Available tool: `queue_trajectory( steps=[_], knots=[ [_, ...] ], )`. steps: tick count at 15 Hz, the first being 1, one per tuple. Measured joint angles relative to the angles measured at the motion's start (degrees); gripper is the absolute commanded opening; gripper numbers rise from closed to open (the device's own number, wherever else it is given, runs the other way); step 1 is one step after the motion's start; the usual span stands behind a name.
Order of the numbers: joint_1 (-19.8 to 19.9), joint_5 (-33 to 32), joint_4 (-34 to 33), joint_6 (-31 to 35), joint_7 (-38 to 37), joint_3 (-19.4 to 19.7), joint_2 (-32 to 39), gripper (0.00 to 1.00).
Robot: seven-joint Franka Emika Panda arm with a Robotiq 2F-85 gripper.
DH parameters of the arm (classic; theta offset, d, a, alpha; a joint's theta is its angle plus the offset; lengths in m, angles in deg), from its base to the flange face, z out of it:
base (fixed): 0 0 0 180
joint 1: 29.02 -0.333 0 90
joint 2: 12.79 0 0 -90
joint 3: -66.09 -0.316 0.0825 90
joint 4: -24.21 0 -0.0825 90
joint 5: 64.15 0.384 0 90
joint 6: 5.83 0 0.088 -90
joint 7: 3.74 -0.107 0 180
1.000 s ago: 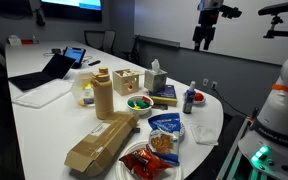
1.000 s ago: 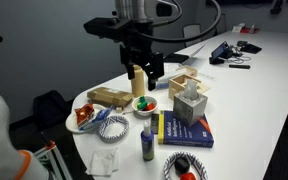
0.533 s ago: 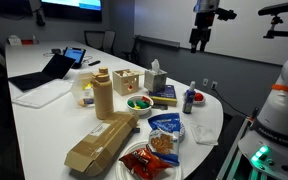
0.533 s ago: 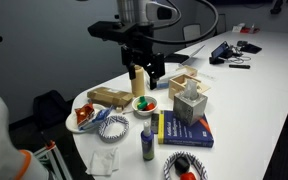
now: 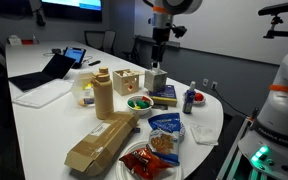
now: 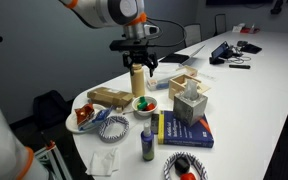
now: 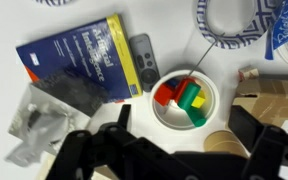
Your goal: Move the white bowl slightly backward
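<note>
The white bowl [image 5: 138,102] sits near the middle of the white table, holding green, red and yellow blocks. It also shows in an exterior view [image 6: 144,104] and in the wrist view [image 7: 184,97]. My gripper [image 5: 158,58] hangs well above the table, roughly over the bowl, and shows in an exterior view [image 6: 139,66] too. In the wrist view its two dark fingers [image 7: 184,128] stand wide apart, open and empty, with the bowl between and below them.
Close around the bowl are a tan cylinder [image 5: 103,95], a wooden box [image 5: 127,80], a tissue box [image 5: 156,78], a blue book [image 7: 79,60] with a black remote [image 7: 142,62], a paper plate [image 7: 224,25], a brown carton [image 5: 102,140] and a small bottle [image 5: 189,98].
The arm has moved across over the table and come down above the bowl. The bowl has not moved.
</note>
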Motion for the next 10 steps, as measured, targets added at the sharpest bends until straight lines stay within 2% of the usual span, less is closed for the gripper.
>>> queue_trajectory(
  steps=[5,10],
  knots=[
    [-1.42,0.87,-7.31,8.28,8.36,-2.78,14.35,1.0],
    [-0.85,1.49,-9.57,10.45,13.27,-3.65,20.91,1.0]
  ],
)
